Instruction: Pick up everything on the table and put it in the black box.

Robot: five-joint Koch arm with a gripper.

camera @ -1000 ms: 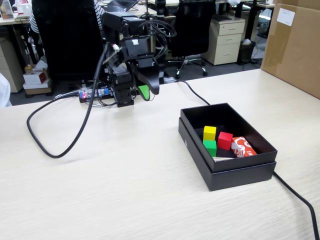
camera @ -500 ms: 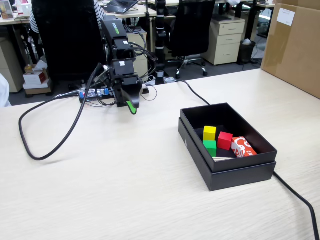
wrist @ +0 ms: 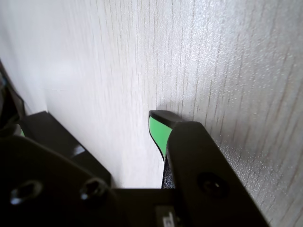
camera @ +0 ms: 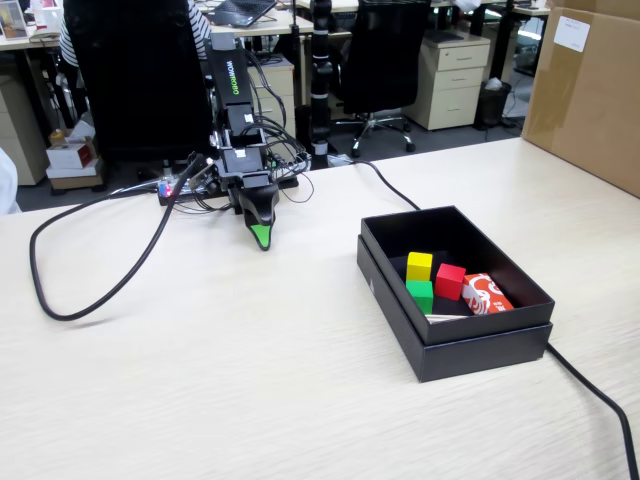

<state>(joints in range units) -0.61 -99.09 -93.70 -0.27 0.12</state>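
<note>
One yellow cube (camera: 419, 265) lies inside the box (camera: 455, 345), well apart from the gripper (camera: 261, 238), whose jaw state I cannot tell.

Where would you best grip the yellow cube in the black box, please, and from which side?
Probably from straight above, jaws on the yellow cube's left and right faces as the fixed view shows it. The green cube sits against its near face, the red cube stands close at its right, and the black box's walls block any sideways approach.

yellow cube (camera: 419, 265), matte black box (camera: 480, 335)
</note>
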